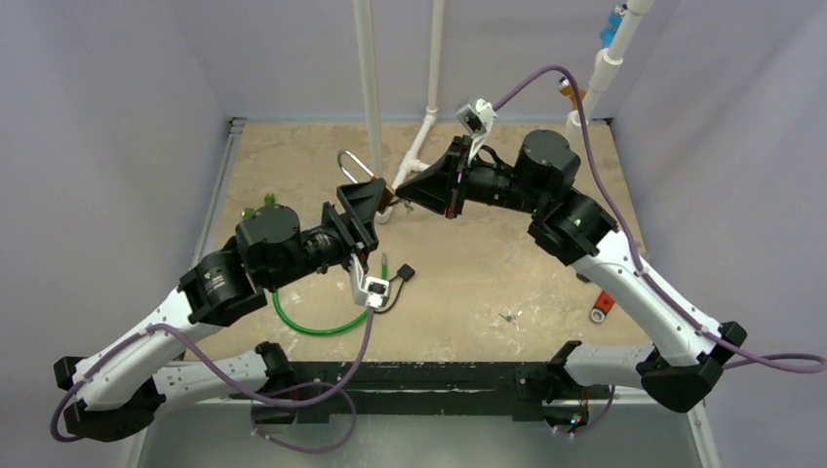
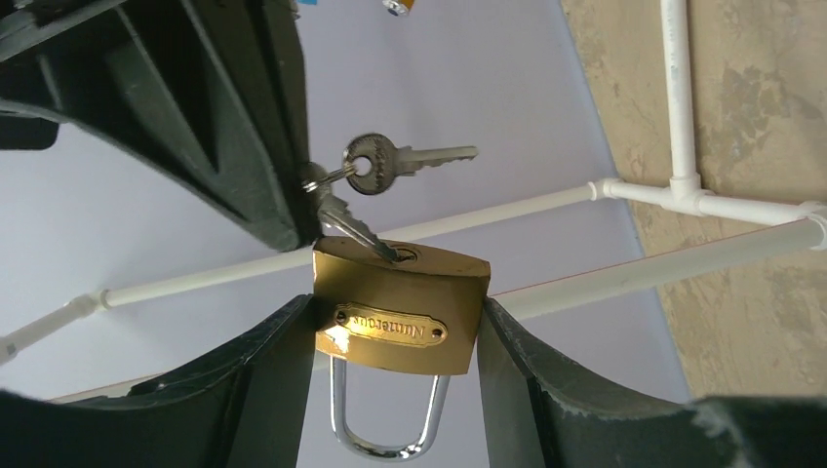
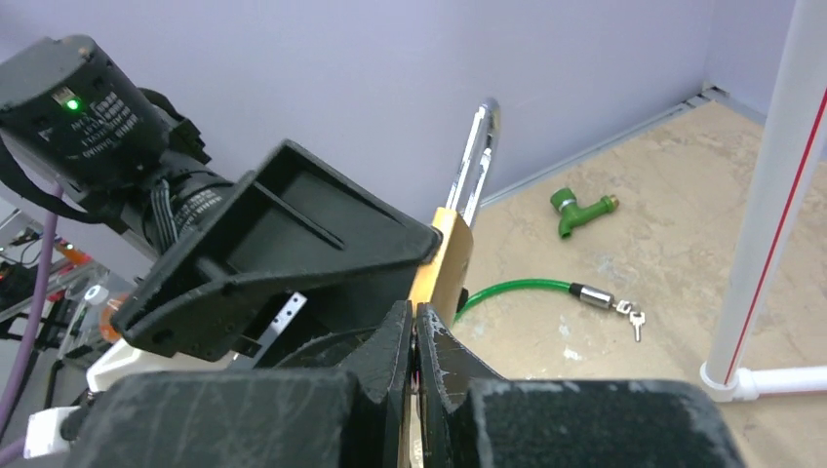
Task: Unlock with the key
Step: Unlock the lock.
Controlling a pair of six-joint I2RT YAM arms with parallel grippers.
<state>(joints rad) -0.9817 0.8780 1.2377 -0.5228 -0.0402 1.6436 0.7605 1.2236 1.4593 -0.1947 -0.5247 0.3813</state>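
A brass padlock (image 2: 400, 307) is held above the table, my left gripper (image 2: 395, 322) shut on its two sides. Its steel shackle (image 2: 390, 429) looks closed and points up, away from the wrist camera. The key (image 2: 356, 232) sits with its tip at the keyhole on the lock's far face. My right gripper (image 3: 416, 322) is shut on the key's head, which is mostly hidden between the jaws. A spare key (image 2: 410, 159) hangs on the same ring. From above, the two grippers meet at the padlock (image 1: 388, 193), the left gripper (image 1: 366, 205) facing the right gripper (image 1: 414, 190).
White PVC pipes (image 1: 369, 78) rise just behind the lock, with a tee on the table. A green cable lock (image 1: 312, 322) with small keys, a green fitting (image 1: 265, 205), a black fob (image 1: 402, 273), loose keys (image 1: 508, 316) and an orange object (image 1: 603, 304) lie about.
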